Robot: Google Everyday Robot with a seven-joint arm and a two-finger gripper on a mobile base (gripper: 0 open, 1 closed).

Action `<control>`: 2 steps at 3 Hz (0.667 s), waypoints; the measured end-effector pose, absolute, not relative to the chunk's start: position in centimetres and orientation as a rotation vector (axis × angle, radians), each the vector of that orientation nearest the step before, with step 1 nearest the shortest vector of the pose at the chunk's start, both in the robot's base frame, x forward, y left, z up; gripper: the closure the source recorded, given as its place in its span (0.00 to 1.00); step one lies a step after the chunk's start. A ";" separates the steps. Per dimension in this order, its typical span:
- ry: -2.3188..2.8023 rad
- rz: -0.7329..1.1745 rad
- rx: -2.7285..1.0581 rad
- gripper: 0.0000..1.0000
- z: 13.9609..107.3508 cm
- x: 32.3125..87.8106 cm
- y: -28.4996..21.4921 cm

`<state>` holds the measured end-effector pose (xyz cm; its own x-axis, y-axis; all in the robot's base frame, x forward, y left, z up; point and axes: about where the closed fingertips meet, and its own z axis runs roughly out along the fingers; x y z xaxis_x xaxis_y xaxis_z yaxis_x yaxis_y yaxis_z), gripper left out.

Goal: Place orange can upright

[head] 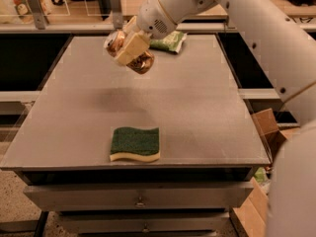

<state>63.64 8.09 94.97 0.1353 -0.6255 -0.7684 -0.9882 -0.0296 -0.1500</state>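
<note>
The orange can [142, 61] is held in the air above the far left part of the grey table [197, 112], lying tilted, with its shiny top toward the left. My gripper [129, 49] is shut on the orange can, its tan fingers [132, 47] clamped across the can's side. The white arm reaches in from the upper right. A faint shadow lies on the table below the can.
A green-and-yellow sponge [135, 143] lies near the table's front edge. A green snack bag [170, 41] lies at the far edge behind the gripper. Cardboard boxes [264, 132] stand on the floor to the right. Drawers [140, 196] are under the tabletop.
</note>
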 end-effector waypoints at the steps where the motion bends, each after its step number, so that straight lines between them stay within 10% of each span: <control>1: 1.414 0.701 -1.671 1.00 96.3 62.2 7.9; 2: 1.384 0.698 -1.671 1.00 96.4 61.9 7.8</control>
<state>61.91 7.81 96.43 0.2364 -0.5027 -0.8315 -0.9674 -0.0420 -0.2496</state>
